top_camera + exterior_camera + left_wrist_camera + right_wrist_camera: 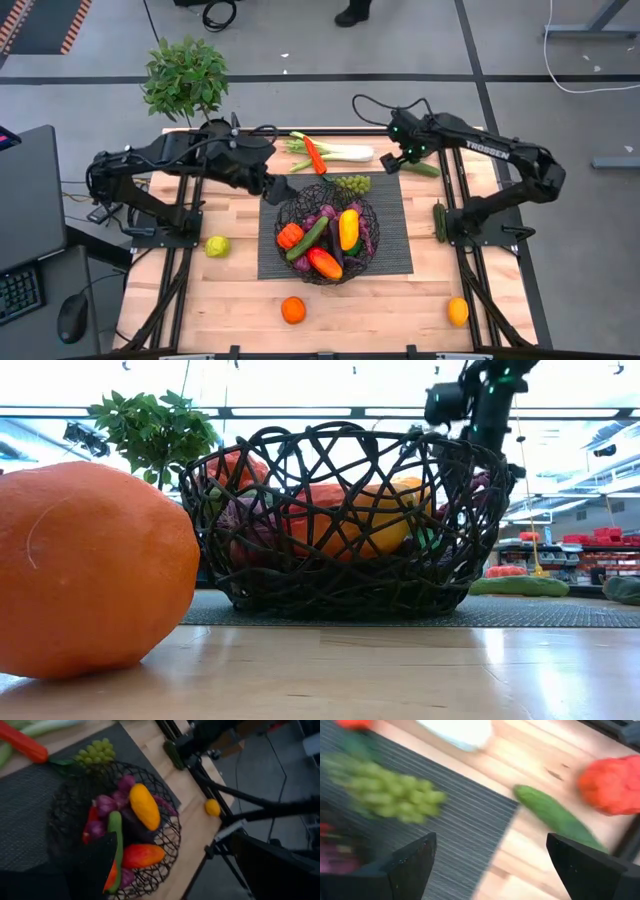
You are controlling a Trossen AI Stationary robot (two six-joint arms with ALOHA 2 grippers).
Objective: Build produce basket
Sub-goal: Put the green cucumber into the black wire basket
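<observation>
The black wire basket (pixel 327 235) stands on a dark mat (pixel 390 255) mid-table and holds a yellow piece, a cucumber, red-orange peppers and purple eggplants (pixel 107 805). Green grapes (pixel 352 183) lie on the mat at its far edge. A leek (pixel 340 152) and a carrot (pixel 315 155) lie beyond them. My left gripper (pixel 185 870) hovers open above the basket's far left side. My right gripper (pixel 490 865) hangs open over the mat's far right corner, between the grapes (pixel 390 795) and a green cucumber (pixel 555 815).
An orange (pixel 293 310) and a yellow fruit (pixel 457 311) lie near the front edge. A yellow-green fruit (pixel 217 245) sits left of the mat and a dark cucumber (pixel 440 220) right of it. A red-orange piece (pixel 612 785) lies by the cucumber. A potted plant (pixel 185 80) stands at the far left.
</observation>
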